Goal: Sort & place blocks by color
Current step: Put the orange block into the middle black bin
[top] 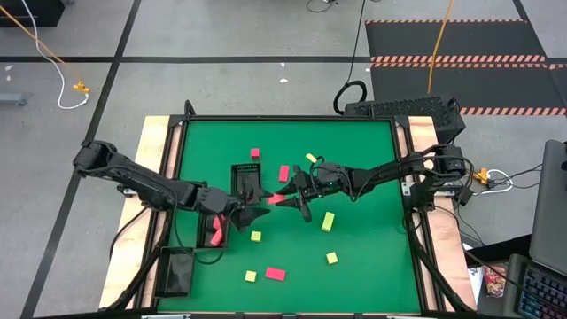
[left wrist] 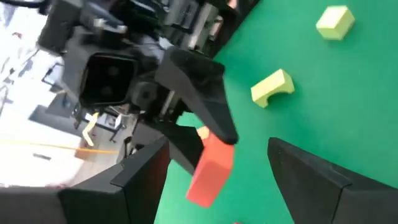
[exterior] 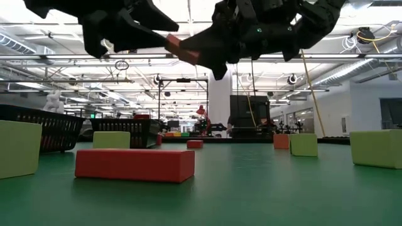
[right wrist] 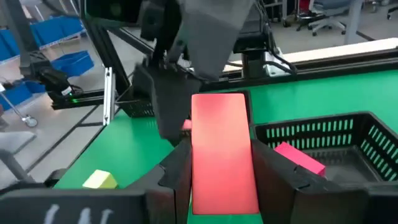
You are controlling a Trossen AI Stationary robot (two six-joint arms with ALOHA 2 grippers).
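High view: two dark arms meeting over the middle of the green table [top: 372, 177]. Right gripper [top: 285, 197] reaching in from the right edge, fingers clamped on a salmon bar [top: 276, 199]. Left gripper [top: 251, 213] coming from the left edge, fingers spread wide around the end of that bar. Black mesh tray [top: 237, 170] behind the left gripper; second tray [top: 209, 229] nearer the left edge with a magenta bar [top: 215, 235] inside; third tray [top: 176, 271] at the near left corner. Loose on the table: magenta cube [top: 255, 153] toward the far edge, magenta block [top: 284, 173] near the centre, yellow pieces [top: 329, 221] right of centre, red bar [top: 275, 274] toward the near edge.

Low view: both grippers hanging above the table, salmon bar [exterior: 182, 49] held in the air between dark fingers. Red bar [exterior: 134, 164] lying flat in front, yellow cube [exterior: 19, 149] at the left, more yellow blocks [exterior: 304, 144] farther back.

Left wrist view: own fingers [left wrist: 311, 180] parted, the bar's end between them. Right gripper [left wrist: 205, 140] ahead, pinching the salmon bar [left wrist: 210, 170], tilted, off the table. Yellow arch piece [left wrist: 272, 87] and yellow cube [left wrist: 336, 22] lying on the green beyond.

Right wrist view: own fingers [right wrist: 273, 171] closed on both long sides of the salmon bar [right wrist: 222, 152]. Mesh tray [right wrist: 323, 134] just beyond, magenta bar [right wrist: 300, 158] in it. Yellow block [right wrist: 100, 180] on the table to one side.
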